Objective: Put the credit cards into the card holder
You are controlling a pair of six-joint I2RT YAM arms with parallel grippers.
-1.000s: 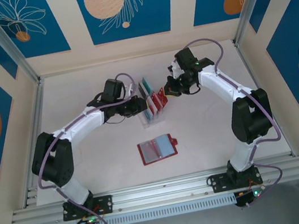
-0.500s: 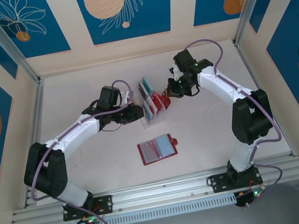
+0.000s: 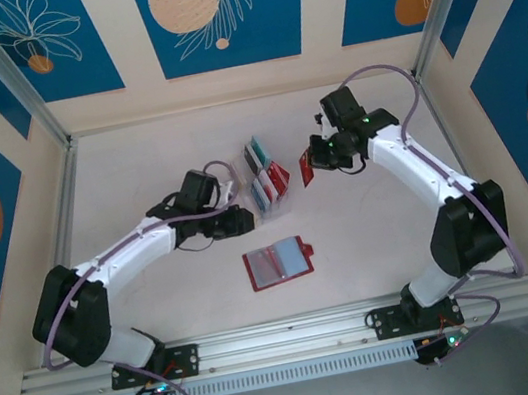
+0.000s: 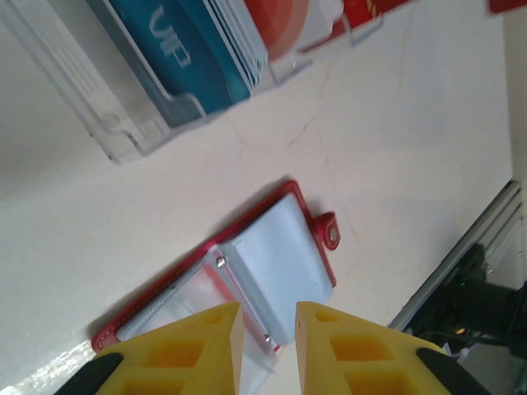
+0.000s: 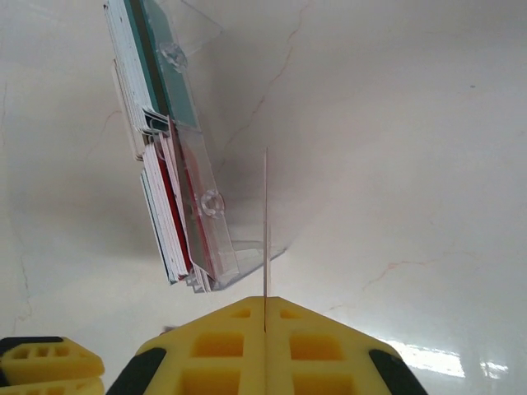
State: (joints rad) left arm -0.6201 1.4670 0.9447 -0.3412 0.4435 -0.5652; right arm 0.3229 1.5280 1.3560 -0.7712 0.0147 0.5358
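top external: right gripper (image 3: pixel 311 162) pinches thin red plastic card (image 3: pixel 306 168) beside clear slotted rack (image 4: pixel 115 132); left gripper (image 4: pixel 268 313) slightly parted, empty; red folding card holder (image 3: pixel 277 263) open; other cards (image 3: pixel 261 193) in rack.

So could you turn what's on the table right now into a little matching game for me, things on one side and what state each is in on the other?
Things
1. red card
2. card holder
3. clear rack
4. left gripper

States
A. lying open on the table
B. has cards standing in its slots
C. pinched in the right gripper, clear of the rack
D. empty, fingers apart

Pairs: 1-C, 2-A, 3-B, 4-D
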